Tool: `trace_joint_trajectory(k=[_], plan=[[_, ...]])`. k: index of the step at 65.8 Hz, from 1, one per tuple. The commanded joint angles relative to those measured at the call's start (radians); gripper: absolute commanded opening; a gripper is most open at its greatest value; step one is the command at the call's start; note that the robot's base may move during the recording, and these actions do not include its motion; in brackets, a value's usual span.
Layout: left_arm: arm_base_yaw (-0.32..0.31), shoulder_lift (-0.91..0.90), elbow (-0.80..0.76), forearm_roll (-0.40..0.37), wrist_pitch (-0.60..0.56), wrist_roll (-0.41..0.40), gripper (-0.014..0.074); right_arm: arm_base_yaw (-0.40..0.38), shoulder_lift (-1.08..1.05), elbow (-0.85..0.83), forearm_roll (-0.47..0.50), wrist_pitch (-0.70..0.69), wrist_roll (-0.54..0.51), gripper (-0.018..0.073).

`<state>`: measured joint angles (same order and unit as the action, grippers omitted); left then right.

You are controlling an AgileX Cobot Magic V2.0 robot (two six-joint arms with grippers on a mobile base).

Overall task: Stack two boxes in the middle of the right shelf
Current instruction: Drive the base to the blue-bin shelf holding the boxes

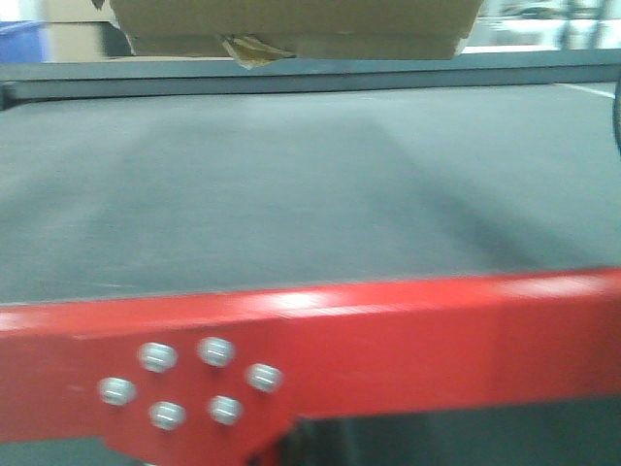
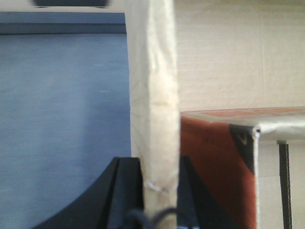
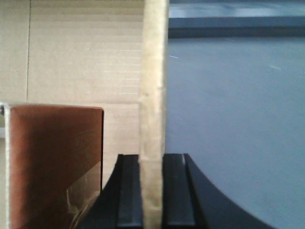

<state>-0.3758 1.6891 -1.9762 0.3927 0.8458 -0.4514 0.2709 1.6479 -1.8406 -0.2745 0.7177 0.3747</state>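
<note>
Two opposite walls of the open cardboard box (image 1: 291, 29) serve as handles. The left pincer (image 2: 155, 164) is clamped on one upright wall, a black finger (image 2: 125, 191) pressed to each face. The right pincer (image 3: 152, 160) is closed the same way on the facing wall. Inside the carton, between the two walls, stands a smaller red-brown box (image 2: 209, 167), so both boxes travel as one load.

In the front view the carton sits at the very top of the frame, over the far part of the grey desk (image 1: 291, 194), behind the red beam (image 1: 408, 340) with its cluster of bolts (image 1: 189, 383). A torn flap hangs from its underside. It looks lifted clear of the board, though blur makes contact hard to rule out.

The corrugated wall is probably light but only moderately stiff: a single sheet gripped at its rim can bend, crease or tear if the load swings. The paper surface should give decent friction. I judge the sound hold to be low on each wall, near a corner fold where the board is stiffest, with both arms kept level. The inner box looks loose and may slide if the carton tips.
</note>
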Motion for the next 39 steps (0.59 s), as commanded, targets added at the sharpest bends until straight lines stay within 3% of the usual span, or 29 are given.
trace_joint_trajectory(k=[1, 39], plan=[[-0.008, -0.014, -0.013, -0.046, -0.085, -0.005, -0.0111, 0.0, -0.006, -0.007, 0.007, -0.081, -0.004, -0.0163], [-0.008, -0.014, -0.013, -0.046, -0.085, -0.005, -0.0111, 0.0, -0.006, -0.007, 0.007, -0.083, -0.004, -0.0163]])
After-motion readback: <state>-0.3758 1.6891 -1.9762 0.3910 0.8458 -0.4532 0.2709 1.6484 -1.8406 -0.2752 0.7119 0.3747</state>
